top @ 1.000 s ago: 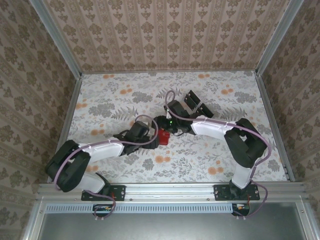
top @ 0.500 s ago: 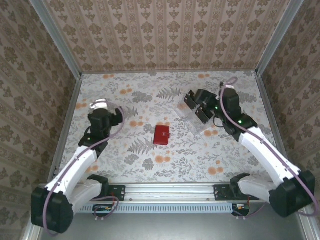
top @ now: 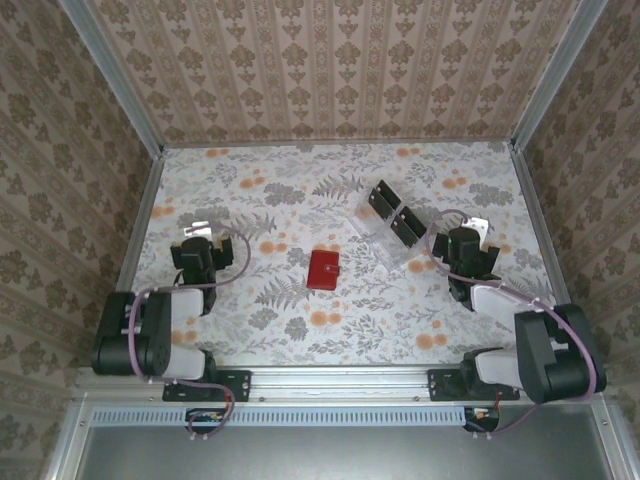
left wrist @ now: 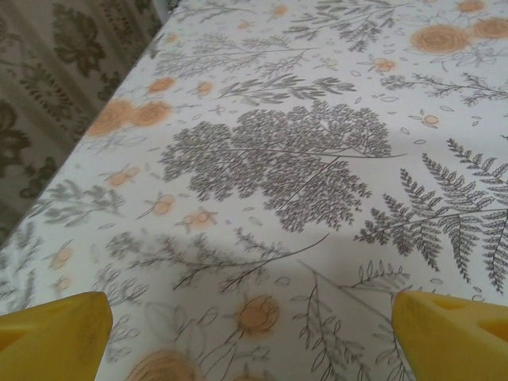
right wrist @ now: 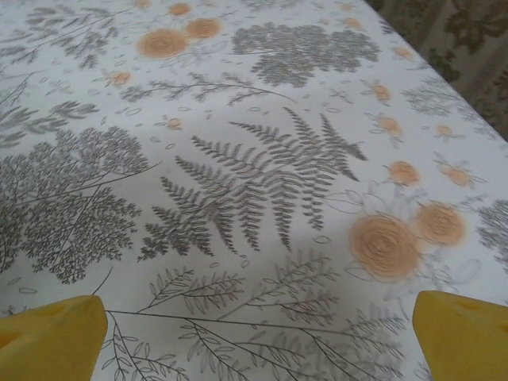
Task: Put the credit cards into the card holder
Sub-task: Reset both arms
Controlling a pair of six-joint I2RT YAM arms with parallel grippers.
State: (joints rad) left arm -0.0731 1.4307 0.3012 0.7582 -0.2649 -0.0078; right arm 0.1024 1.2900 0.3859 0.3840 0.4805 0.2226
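Credit cards (top: 384, 200), location?
— In the clear tray (top: 398, 250), far right of the table (top: 260, 330), lying diagonally.
— Wallet (top: 323, 269)?
— Mid-table, folded, long axis toward the far edge.
— Grip state?
— Left gripper (left wrist: 250, 317), right gripper (right wrist: 262, 317): fingers spread wide, empty.

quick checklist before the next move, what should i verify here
1. Left gripper open and empty: ok.
2. Right gripper open and empty: ok.
3. Credit cards located, lying in the clear tray: ok.
4. Card holder open to take a card: not ok, it lies shut on the table.
5. Space around the card holder: ok, both arms sit apart from it.
6. Number of cards in the tray: cannot tell.
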